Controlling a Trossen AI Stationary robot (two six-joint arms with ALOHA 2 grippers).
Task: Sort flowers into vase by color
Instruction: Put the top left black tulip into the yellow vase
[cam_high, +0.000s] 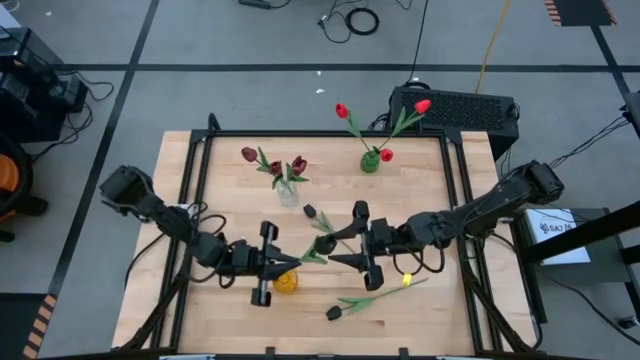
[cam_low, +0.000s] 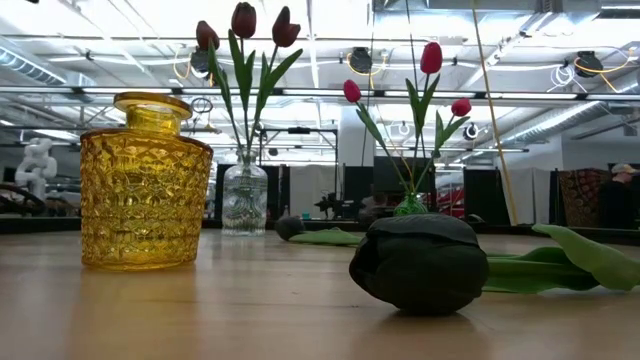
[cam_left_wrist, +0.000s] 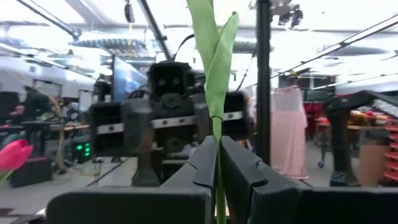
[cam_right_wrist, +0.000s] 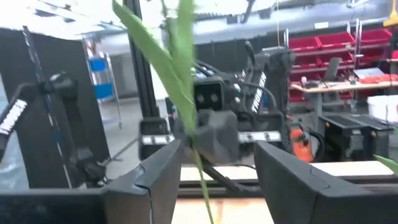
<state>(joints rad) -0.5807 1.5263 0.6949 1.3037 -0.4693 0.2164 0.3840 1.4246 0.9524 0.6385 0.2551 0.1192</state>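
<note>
My left gripper (cam_high: 300, 262) (cam_left_wrist: 217, 158) is shut on a flower's thin green stem with long leaves (cam_high: 315, 255). The stem stands upright between the two grippers above the table's middle. Its head lies outside both wrist views. My right gripper (cam_high: 336, 258) (cam_right_wrist: 217, 168) faces the left one and is open. Its fingers stand on either side of the same stem (cam_right_wrist: 198, 158); I cannot tell whether they touch it. A yellow vase (cam_high: 285, 283) (cam_low: 145, 185) stands just near of the left gripper. Two near-black tulips (cam_high: 310, 212) (cam_high: 335, 312) (cam_low: 425, 262) lie on the table. My left gripper pinches the flower's stem (cam_left_wrist: 216, 134) just below its leaves, between the two fingers. The fingers reach in level from the table's left and lie across the stem. The stem stands upright and the leaves rise above the fingers. Its lower part shows below the fingers.
A clear vase (cam_high: 288, 192) (cam_low: 245, 200) with maroon tulips and a green vase (cam_high: 370, 160) (cam_low: 410, 205) with red tulips stand toward the far edge. A black box (cam_high: 455, 108) sits beyond the table's far right corner. Bare wood shows at the near left.
</note>
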